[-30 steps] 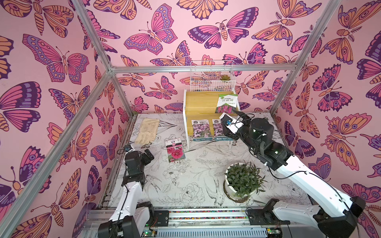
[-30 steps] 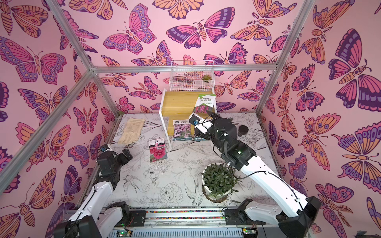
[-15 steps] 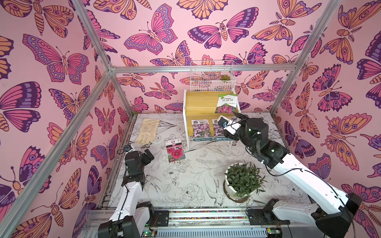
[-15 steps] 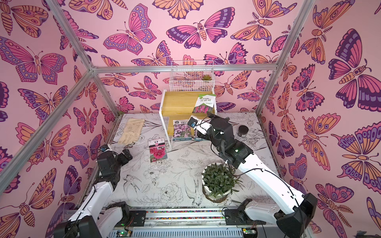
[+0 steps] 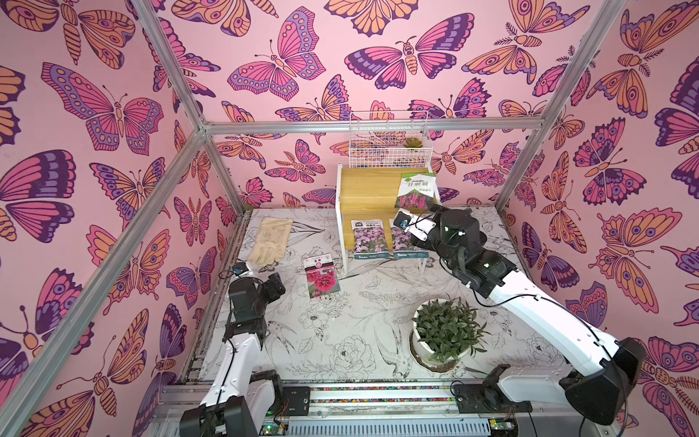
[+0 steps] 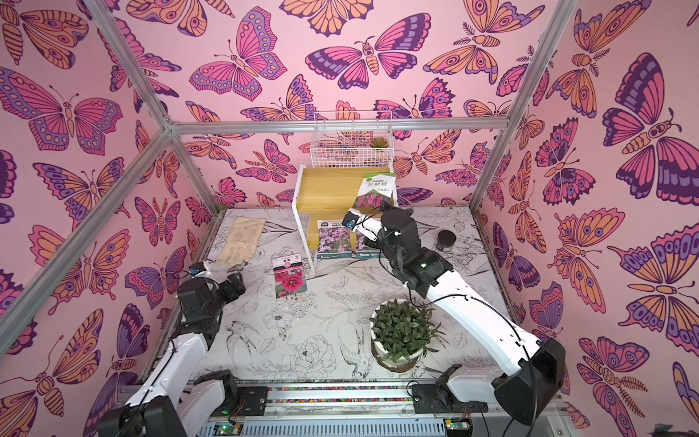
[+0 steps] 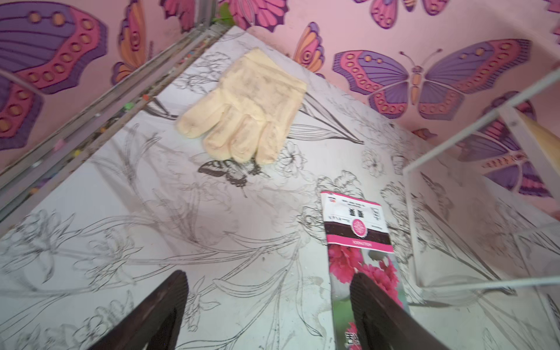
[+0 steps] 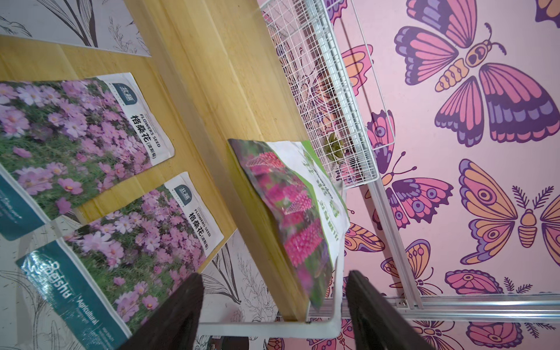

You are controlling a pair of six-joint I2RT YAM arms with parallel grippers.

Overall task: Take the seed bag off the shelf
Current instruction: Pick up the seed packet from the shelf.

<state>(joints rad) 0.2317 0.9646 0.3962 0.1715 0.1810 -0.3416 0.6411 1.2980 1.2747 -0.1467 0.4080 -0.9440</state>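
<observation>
While I watch from the remote station, the two-step yellow bamboo shelf with a thin white metal frame (image 5: 368, 181) stands at the middle of the far edge of the floral-printed white bench (image 5: 340, 333). The green-and-white seed bag with pink flower spikes (image 5: 416, 189) lies at the right end of the upper step, its lower end overhanging the step's front edge. Two purple-flower seed bags (image 8: 75, 136) lie side by side on the lower step.

The right gripper (image 8: 274, 274) sits at the upper step's right front corner, jaws apart. In the right wrist view the bag's overhanging corner shows between the two dark fingers (image 8: 181, 309), though I cannot tell whether either touches it. The left gripper (image 7: 268, 274) hangs over the bench near its left edge, jaws apart and holding nothing.

A flat red-flower seed packet (image 5: 321, 274) lies on the bench just before the shelf's left leg. A cream glove (image 5: 270, 238) lies near the far left corner. A white wire basket (image 5: 389, 147) shows behind the upper step. A leafy green plant in a white pot (image 5: 442, 333) stands towards the bench's near edge, right of the middle.
</observation>
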